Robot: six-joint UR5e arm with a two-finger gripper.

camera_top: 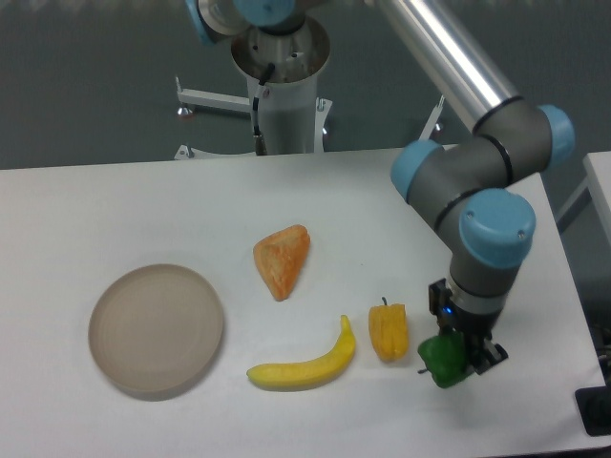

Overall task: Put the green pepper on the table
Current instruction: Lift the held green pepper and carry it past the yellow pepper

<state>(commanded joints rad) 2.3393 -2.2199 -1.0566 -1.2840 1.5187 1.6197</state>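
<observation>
Green pepper sits right in the claw, pinched between the dark fingers at the tip of the arm, glossy and bright against the white desk. The claw is closed on it, gripping from above and slightly from the right, so the pepper bulges out toward the left of the fingers. It hangs over the desk's front right area; whether its underside touches the surface, I cannot tell. Just to its left lies the yellow pepper, close but apart. The arm comes down from the upper middle, its silver tube slanting right to a grey elbow with blue caps, then the wrist drops straight down to the claw. Further left, a banana, an orange wedge-shaped piece, and a round beige plate.
</observation>
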